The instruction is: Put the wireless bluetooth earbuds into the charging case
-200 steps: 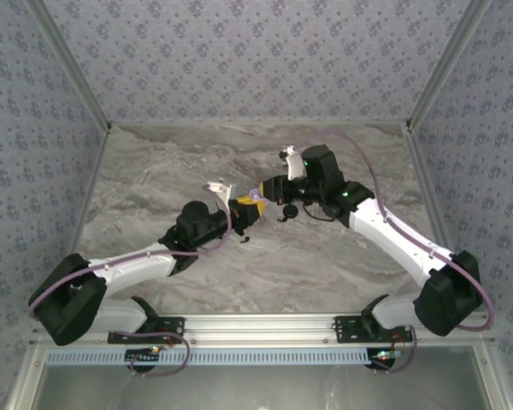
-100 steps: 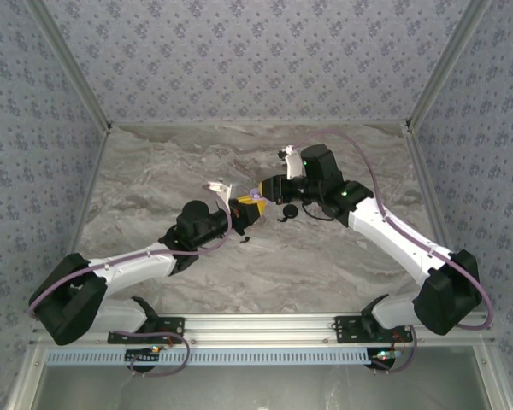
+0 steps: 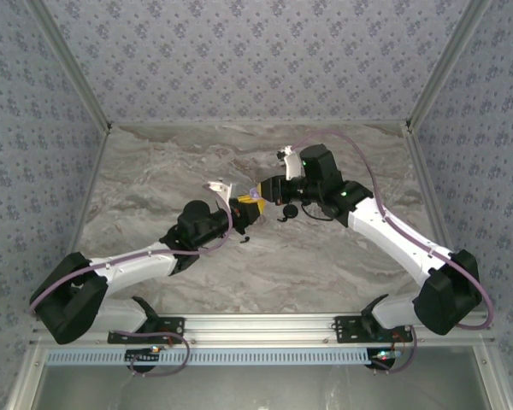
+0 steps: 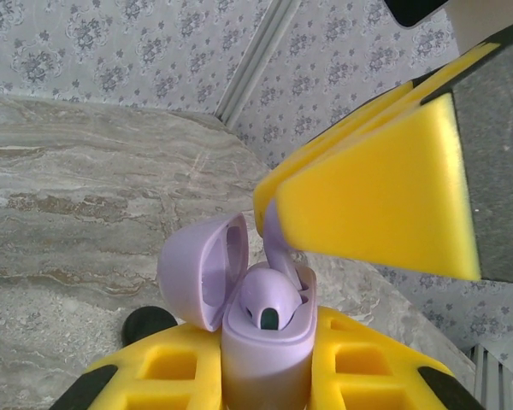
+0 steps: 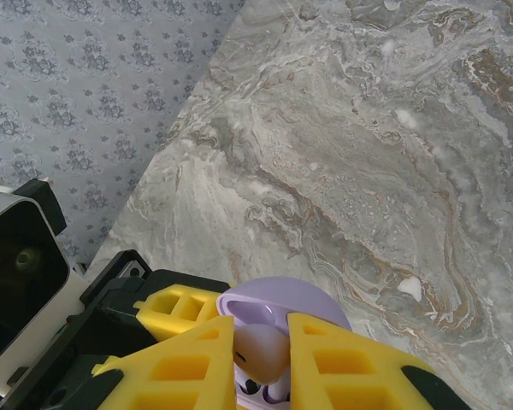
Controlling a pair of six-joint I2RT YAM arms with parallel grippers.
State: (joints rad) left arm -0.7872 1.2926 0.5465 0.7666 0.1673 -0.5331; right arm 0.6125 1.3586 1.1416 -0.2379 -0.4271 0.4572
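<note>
While the left arm's fingers (image 4: 175,369) are clamping the open lavender charging case (image 4: 265,363) near the middle of the bench (image 3: 154,179), the right arm's fingers (image 5: 342,369) are pinching a pale lavender earbud (image 5: 258,352) at the case's mouth. Seating appears to be the step in hand. Next, the bud is probably needing a straight push into its well, then a gentle release.

The left wrist view is showing the flipped-back lid (image 4: 197,273) and the other bud's head inside its well. The right wrist view is hiding that well behind yellow pads. The top view is adding a small dark piece (image 3: 245,240) lying nearby.
</note>
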